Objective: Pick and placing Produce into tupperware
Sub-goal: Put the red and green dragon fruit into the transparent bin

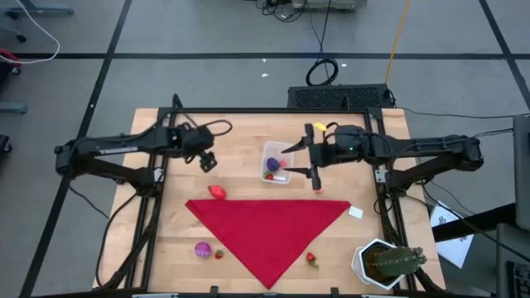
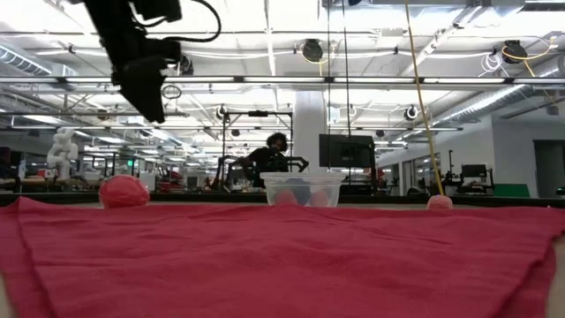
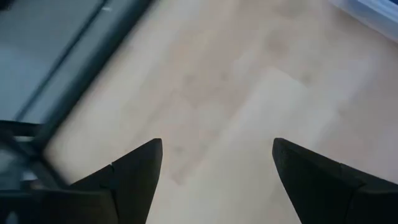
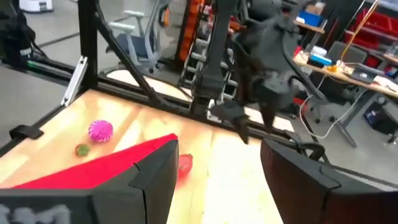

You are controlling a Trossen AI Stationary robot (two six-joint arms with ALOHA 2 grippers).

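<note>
The clear tupperware tub (image 1: 277, 163) (image 2: 303, 189) stands on the wood near the table's middle, with a purple piece (image 1: 270, 165) and a red piece inside. My right gripper (image 1: 313, 157) (image 4: 217, 149) hovers open just right of the tub. My left gripper (image 1: 207, 160) (image 3: 217, 146) hangs open over bare wood, left of the tub. A red piece (image 1: 217, 192) (image 2: 124, 191) lies at the red cloth's far-left corner. A magenta ball (image 1: 203, 249) (image 4: 101, 129) and a small strawberry (image 1: 219, 254) lie near the front left. Another strawberry (image 1: 312, 259) lies by the cloth's right edge.
A red triangular cloth (image 1: 269, 232) covers the table's near middle. A potted cactus in a white pot (image 1: 385, 263) stands at the near right corner, and a small white tag (image 1: 355, 213) lies right of the cloth. A person (image 2: 269, 155) sits in the room behind.
</note>
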